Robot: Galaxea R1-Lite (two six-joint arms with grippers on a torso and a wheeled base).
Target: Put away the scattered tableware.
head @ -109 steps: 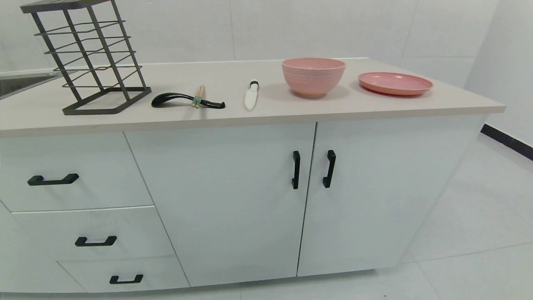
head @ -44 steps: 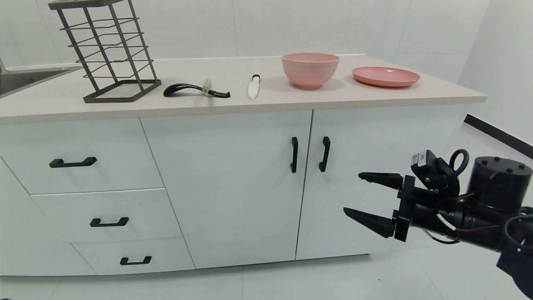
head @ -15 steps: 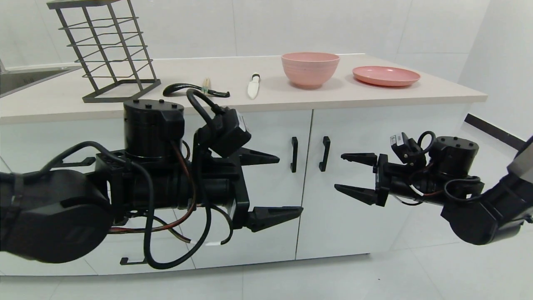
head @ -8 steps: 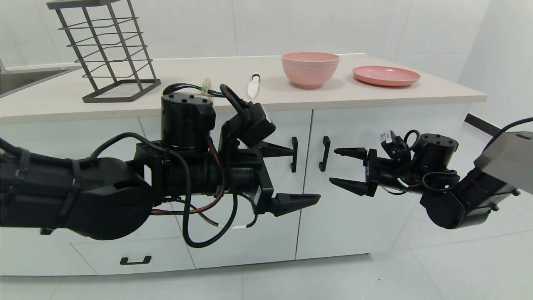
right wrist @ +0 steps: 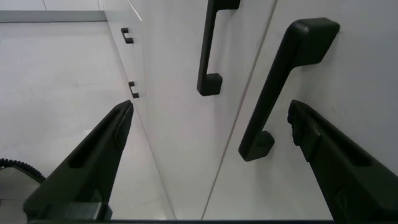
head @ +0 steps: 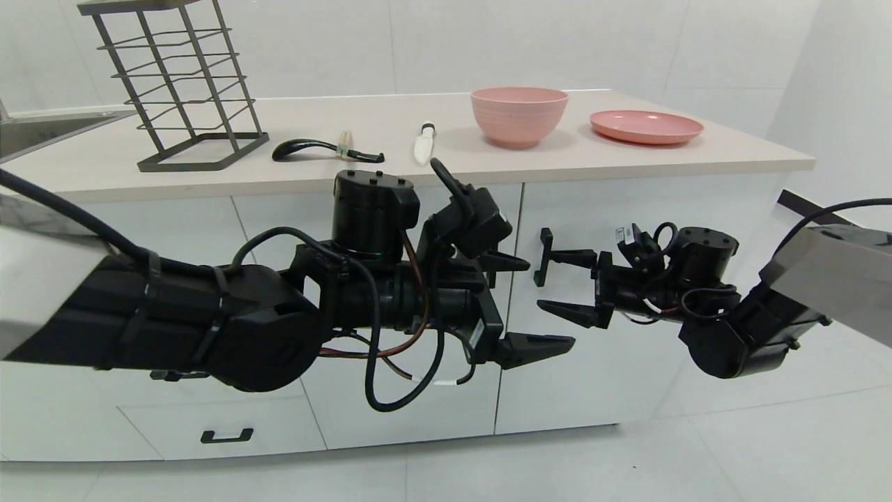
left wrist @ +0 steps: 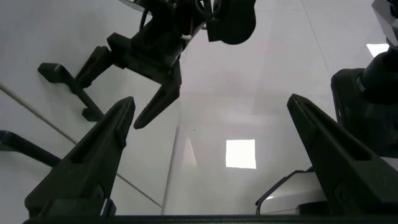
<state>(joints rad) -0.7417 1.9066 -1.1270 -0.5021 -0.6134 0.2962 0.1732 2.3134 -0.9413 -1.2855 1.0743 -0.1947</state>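
- White cabinet doors under a pale counter [head: 627, 164] make up the workplace, and both arms hang in front of the double doors, below counter height.
- The right gripper [head: 550, 279] is spread wide and holds nothing. In the right wrist view the right door handle [right wrist: 283, 87] stands between its fingers, nearer one of them, with no contact that I can make out.
- The left gripper [head: 547, 303] is also wide open and empty. It sits just beside the right one, facing the seam between the doors, with the left door handle [right wrist: 208, 43] close by.
- Step in hand, as I judge it: opening the cupboard so the tableware has somewhere to go.
- To do it well, centre the handle bar between the fingers at mid-length. Close across the bar rather than on its end posts. Then draw back along the door's swing, not straight out, or the grip may twist off.
- The grippers are crowded, so the left one should stay out of the right door's path.
- All the tableware lies up on the counter, well apart from both grippers: a black ladle [head: 306, 148] with chopsticks [head: 343, 145] lying across its handle, a white knife [head: 423, 148], a pink bowl [head: 519, 115] and a pink plate [head: 646, 127].
- A wire rack [head: 181, 84] stands at the counter's left end.
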